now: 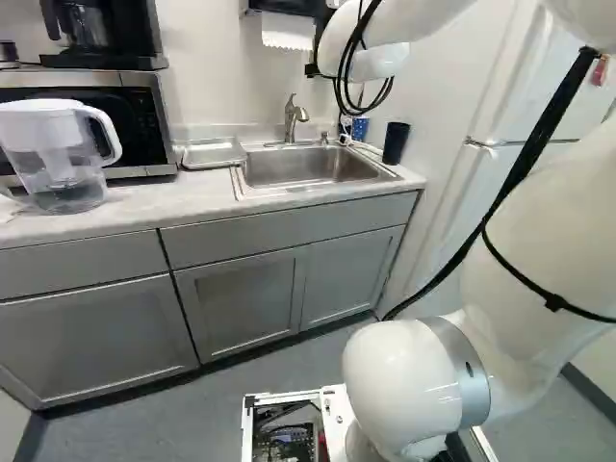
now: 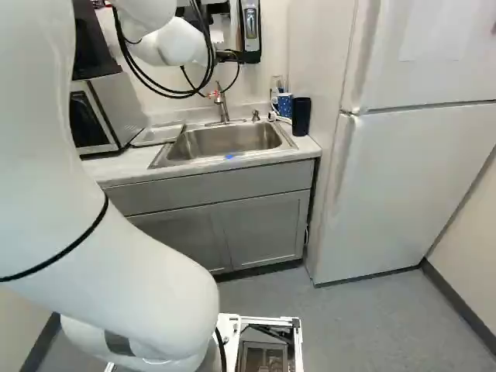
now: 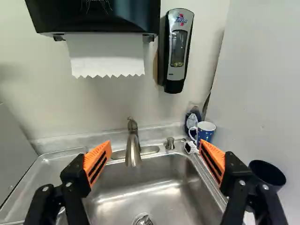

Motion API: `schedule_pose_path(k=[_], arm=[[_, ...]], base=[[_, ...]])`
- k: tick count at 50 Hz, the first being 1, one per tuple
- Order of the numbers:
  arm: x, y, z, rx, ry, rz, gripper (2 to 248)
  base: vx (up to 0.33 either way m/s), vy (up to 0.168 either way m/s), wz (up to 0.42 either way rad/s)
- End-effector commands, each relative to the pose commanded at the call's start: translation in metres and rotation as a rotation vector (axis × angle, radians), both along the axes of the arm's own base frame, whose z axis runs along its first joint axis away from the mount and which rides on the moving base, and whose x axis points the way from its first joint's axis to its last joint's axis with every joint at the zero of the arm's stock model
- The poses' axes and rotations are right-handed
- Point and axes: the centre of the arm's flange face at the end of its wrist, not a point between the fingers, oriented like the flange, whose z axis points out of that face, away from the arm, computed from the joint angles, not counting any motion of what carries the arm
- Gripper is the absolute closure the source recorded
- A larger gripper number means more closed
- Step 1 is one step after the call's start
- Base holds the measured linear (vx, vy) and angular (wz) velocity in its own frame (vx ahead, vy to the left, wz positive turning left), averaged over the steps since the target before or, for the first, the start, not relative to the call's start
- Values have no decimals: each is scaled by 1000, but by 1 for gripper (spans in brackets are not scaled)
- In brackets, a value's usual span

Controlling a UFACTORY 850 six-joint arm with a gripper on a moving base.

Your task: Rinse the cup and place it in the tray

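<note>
My gripper [image 2: 213, 94] hangs over the sink area in the right base view. In the wrist view the gripper [image 3: 154, 157] stands wide open, nothing held between its orange pads. Ahead of it, the faucet [image 3: 133, 147] rises behind the metal sink [image 3: 168, 187]. A blue patterned mug with a white inside [image 3: 205, 132] stands in the back corner, beyond one finger. A dark cup [image 3: 267, 172] is beside that same finger, farther out; the left base view shows this dark cup [image 1: 395, 142] upright on the counter. On the sink's other side lies the shallow tray [image 1: 214, 152].
A paper towel holder [image 3: 96, 18] and a soap dispenser [image 3: 178, 51] hang on the wall above the sink. The microwave [image 1: 87, 115] and a water pitcher [image 1: 58, 154] stand on the counter. A fridge [image 2: 403, 186] rises at the right of the right base view.
</note>
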Motion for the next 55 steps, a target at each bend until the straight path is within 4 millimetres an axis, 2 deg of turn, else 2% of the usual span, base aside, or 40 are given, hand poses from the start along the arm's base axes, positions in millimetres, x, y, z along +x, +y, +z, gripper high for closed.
schedule_pose_path(k=[35,55], arm=[[4,0,0,0,1,0,3],[5,0,0,0,1,0,3]], base=[[105,-2,-18],[8,0,-2]])
